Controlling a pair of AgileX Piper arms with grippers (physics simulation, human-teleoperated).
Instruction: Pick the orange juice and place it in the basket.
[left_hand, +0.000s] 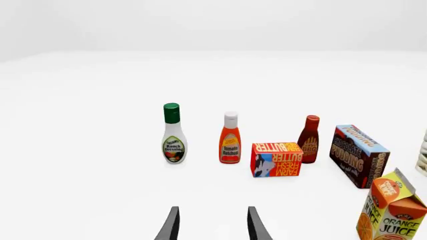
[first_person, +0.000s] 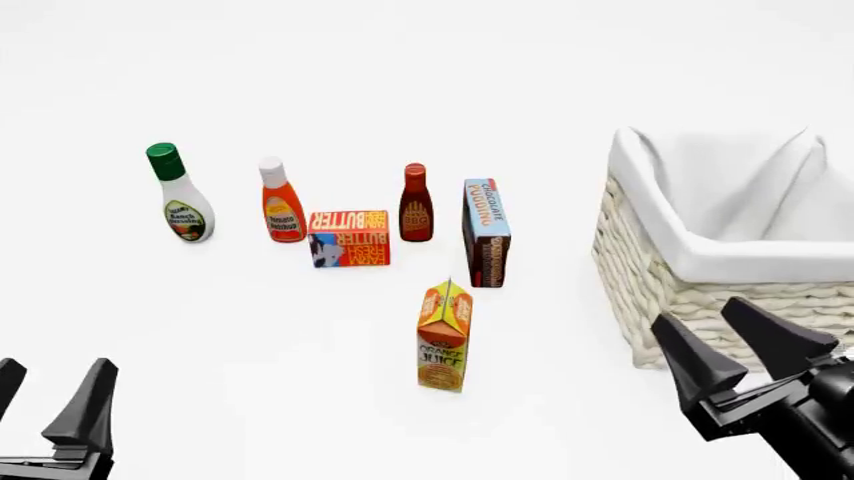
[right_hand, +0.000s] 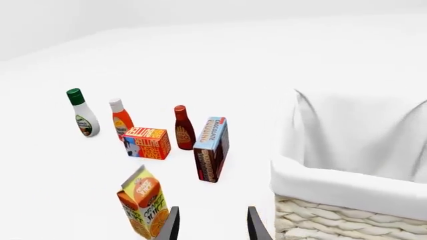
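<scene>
The orange juice carton (first_person: 445, 336) stands upright near the middle of the table; it also shows in the left wrist view (left_hand: 392, 212) and the right wrist view (right_hand: 142, 202). The wicker basket (first_person: 694, 290) with white cloth lining stands at the right, also in the right wrist view (right_hand: 333, 220). My left gripper (first_person: 48, 392) is open and empty at the near left, far from the carton. My right gripper (first_person: 737, 350) is open and empty at the near right, just in front of the basket.
Behind the carton stand a ranch dressing bottle (first_person: 176, 196), a ketchup bottle (first_person: 280, 202), a butter box (first_person: 348, 238), a dark red sauce bottle (first_person: 415, 204) and a chocolate pudding box (first_person: 486, 232).
</scene>
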